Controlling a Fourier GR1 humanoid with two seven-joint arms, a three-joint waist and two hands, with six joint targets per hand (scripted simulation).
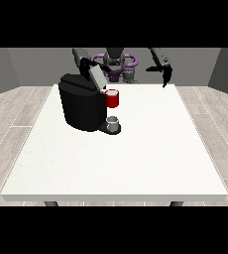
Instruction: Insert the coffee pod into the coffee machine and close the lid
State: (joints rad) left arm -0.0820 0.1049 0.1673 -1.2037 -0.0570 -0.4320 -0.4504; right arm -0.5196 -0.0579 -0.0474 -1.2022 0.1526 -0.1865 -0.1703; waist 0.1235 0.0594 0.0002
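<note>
Desk [116, 168] front edge is closest, white. Mid-left of frame: black machine [81, 101], lid [97, 77] tilted up and open. Red thing [112, 98] at the machine's upper front. Below it a grey thing [114, 121] sits on the machine's base; can't tell whether that is the pod or a cup, so pod location not confirmed.

Robot hand at the view's left [86, 63] is up by the raised lid, near its top edge; can't tell how it is held, or whether it touches the lid. Robot hand at the view's right [164, 74] hangs above the desk's far right edge, well apart from the machine, fingers pointing down, released, holding nothing.

Risks, as I judge it:
- Lid closed with no pod seen in the slot: task would be half done.
- Hand at the left pushes the lid at an angle: the machine could slide or tip, since nothing braces it.
- Reaching for the grey thing from above: an arm could knock the open lid.
- Hand at the right is far off; a long reach across could sweep the red thing.
</note>
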